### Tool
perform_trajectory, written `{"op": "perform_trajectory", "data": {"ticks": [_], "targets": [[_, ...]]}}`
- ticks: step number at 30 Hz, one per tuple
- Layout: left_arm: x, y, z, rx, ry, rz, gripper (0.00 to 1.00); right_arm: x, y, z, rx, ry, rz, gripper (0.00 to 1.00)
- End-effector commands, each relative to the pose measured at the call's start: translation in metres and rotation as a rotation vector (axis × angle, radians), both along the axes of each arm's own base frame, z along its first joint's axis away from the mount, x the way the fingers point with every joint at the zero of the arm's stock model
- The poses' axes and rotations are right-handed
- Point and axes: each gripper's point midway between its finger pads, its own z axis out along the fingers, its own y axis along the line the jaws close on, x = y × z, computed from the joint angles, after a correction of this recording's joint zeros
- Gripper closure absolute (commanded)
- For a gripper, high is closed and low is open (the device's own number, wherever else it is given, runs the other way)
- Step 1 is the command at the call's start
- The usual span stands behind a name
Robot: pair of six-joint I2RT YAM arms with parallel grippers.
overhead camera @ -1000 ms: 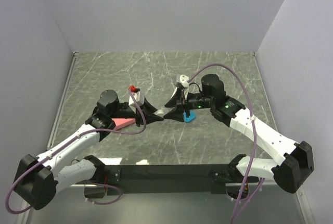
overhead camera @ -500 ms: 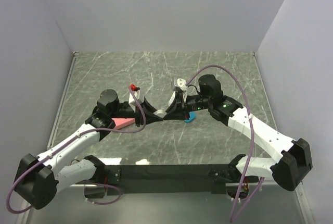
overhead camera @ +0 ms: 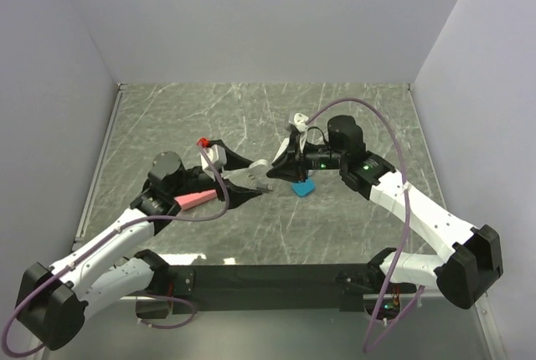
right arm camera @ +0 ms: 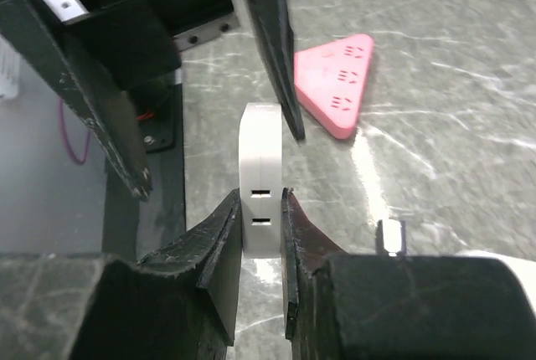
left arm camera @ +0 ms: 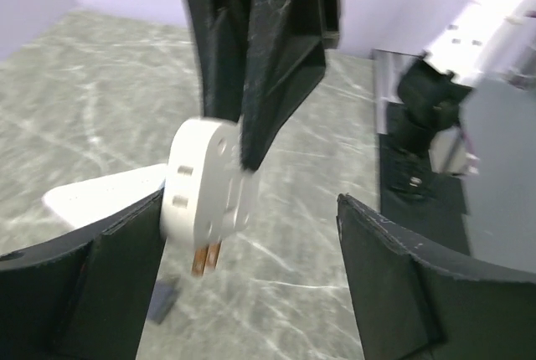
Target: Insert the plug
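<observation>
Here, the right pincer point(right arm camera: 261, 205) is clamping the white plug point(right arm camera: 260, 138); the left pincer point(left arm camera: 247, 213) is gaping apart around it.

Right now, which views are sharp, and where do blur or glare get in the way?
Top external: evenly lit and sharp. Left wrist: the white plug is smeared, and the far right is blown out. Right wrist: the white plug is crisp in the right gripper; a glare streak crosses the table beside the pink triangle.
</observation>
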Motion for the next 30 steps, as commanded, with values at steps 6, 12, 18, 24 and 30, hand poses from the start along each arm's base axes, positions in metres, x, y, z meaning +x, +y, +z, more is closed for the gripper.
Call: {"op": "perform_trajectory", "data": {"ticks": [6, 12, 18, 24, 30], "targets": [[0.037, 0.041, 0.001, -0.067, 0.011, 0.4, 0.12, 0.042, -0.014, 0.024, 0.013, -0.056, -0.174, 1.0], [0.073, 0.122, -0.01, -0.219, 0.2, 0.94, 0.11, 0.059, 0.017, 0.015, -0.037, -0.015, -0.166, 1.0], [0.082, 0.195, -0.044, -0.263, 0.373, 1.386, 0.11, 0.073, 0.067, -0.012, -0.108, 0.033, -0.113, 1.0], [0.084, 0.231, -0.072, -0.2, 0.433, 1.618, 0.04, 0.09, 0.115, -0.055, -0.224, 0.096, -0.061, 1.0], [0.095, 0.243, -0.089, -0.171, 0.482, 1.588, 0.01, 0.093, 0.143, -0.089, -0.297, 0.129, -0.022, 1.0]]}}
